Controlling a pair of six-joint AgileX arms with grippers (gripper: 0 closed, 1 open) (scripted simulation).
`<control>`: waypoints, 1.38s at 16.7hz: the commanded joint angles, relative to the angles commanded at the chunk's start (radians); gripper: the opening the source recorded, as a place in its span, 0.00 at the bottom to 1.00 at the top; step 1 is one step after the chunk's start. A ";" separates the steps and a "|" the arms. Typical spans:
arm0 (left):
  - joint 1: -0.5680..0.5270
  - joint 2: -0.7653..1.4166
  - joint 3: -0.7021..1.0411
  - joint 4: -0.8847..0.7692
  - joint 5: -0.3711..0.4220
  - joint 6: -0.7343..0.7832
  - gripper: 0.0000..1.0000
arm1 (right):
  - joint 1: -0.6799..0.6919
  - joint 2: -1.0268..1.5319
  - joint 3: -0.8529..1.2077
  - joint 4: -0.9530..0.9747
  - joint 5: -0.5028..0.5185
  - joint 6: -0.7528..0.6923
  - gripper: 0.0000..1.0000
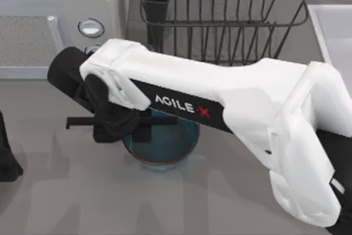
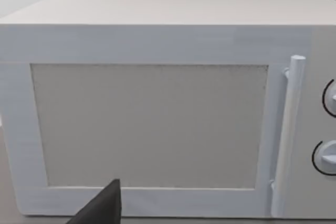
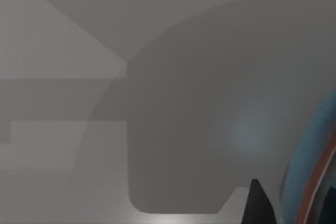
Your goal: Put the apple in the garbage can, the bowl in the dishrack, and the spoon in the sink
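A: Reaching across the tabletop [image 1: 66, 202], the right arm has its right end effector [image 1: 124, 122] low over the bowl [image 1: 165, 149], at the bowl's left rim. So the bowl step looks to be the one in hand.

B: Is it gripping yet?

A: I cannot tell. From above, dark fingers sit over the rim, with a thin bar sticking out to the left, but the gap between them is hidden. The right wrist view has the bowl's blue wall and reddish rim very close beside one fingertip [image 3: 257, 203].

B: And next?

A: If the rim is pinched, lift and carry it back to the dishrack [image 1: 220, 20], just behind the bowl. If not, close first.

B: The left arm?

A: Parked at the table's left edge, facing the microwave [image 2: 157, 103].
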 joint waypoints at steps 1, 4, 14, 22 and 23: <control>0.000 0.000 0.000 0.000 0.000 0.000 1.00 | 0.000 0.000 0.000 0.000 0.000 0.000 0.00; 0.000 0.000 0.000 0.000 0.000 0.000 1.00 | 0.000 0.000 0.000 0.000 0.000 0.000 0.00; 0.000 0.000 0.000 0.000 0.000 0.000 1.00 | 0.005 0.040 0.161 -0.138 0.006 0.005 0.00; 0.000 0.000 0.000 0.000 0.000 0.000 1.00 | 0.003 0.131 0.625 -0.487 0.003 0.001 0.00; 0.000 0.000 0.000 0.000 0.000 0.000 1.00 | 0.002 0.135 0.650 -0.510 0.002 0.000 0.00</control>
